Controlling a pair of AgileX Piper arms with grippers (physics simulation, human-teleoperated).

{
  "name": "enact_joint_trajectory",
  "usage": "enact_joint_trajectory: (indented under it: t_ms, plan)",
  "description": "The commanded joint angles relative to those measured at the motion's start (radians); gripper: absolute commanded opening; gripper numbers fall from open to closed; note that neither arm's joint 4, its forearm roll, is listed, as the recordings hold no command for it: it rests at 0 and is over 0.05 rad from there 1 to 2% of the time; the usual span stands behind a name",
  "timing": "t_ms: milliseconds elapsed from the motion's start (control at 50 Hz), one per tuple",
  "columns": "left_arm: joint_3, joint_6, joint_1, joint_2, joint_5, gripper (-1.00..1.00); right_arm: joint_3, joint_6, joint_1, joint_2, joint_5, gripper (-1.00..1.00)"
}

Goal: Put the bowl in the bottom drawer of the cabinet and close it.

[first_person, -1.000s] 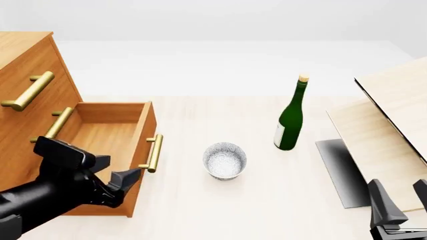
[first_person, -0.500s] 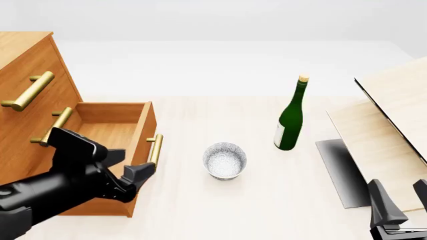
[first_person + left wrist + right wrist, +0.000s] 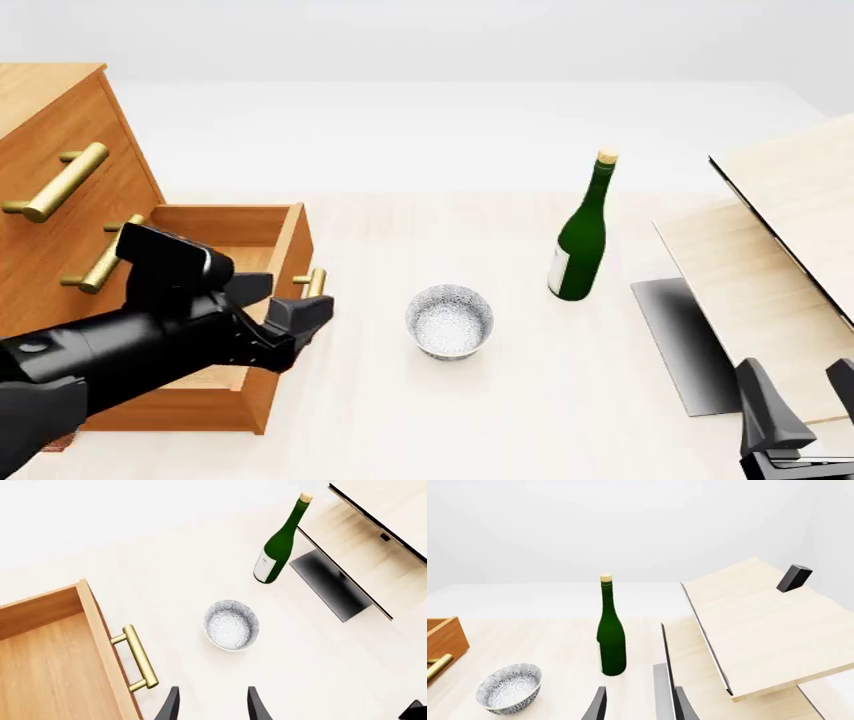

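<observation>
Since the bottom drawer (image 3: 214, 300) of the cabinet (image 3: 60, 170) already stands pulled out, the step in hand looks like reaching for the bowl (image 3: 450, 320), and that wants the left gripper (image 3: 274, 310) brought above the rim, then lowered with 1 finger inside the wall and 1 outside, so the deep round side does not slip away. Taking the bowl as landmark: the drawer's brass handle (image 3: 310, 290) lies near its left, and the left gripper hangs over the drawer's front corner, apart from the bowl and holding nothing, its jaws parted a moderate way. The bowl sits upright on the table (image 3: 534, 420), clear of everything. To its right and farther back stands the green bottle (image 3: 582, 235), well apart. Far right and nearer the camera, the right gripper (image 3: 634, 705) rests low, jaws apart and empty.
</observation>
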Motion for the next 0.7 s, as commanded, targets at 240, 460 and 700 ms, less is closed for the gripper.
enact_joint_trajectory:
  t_ms: [240,460,700]
  plan:
    - [-0.078,-0.036,-0.01,0.094,-0.04,1.0,0.001,0.0,0.0,-0.001,0.0,1.0]
    - [-0.108,-0.039,-0.002,0.16,-0.063,1.0,0.001,0.0,0.0,-0.001,0.0,1.0]
    - [-0.152,-0.045,0.001,0.229,-0.074,1.0,0.001,0.0,0.0,-0.001,0.0,1.0]
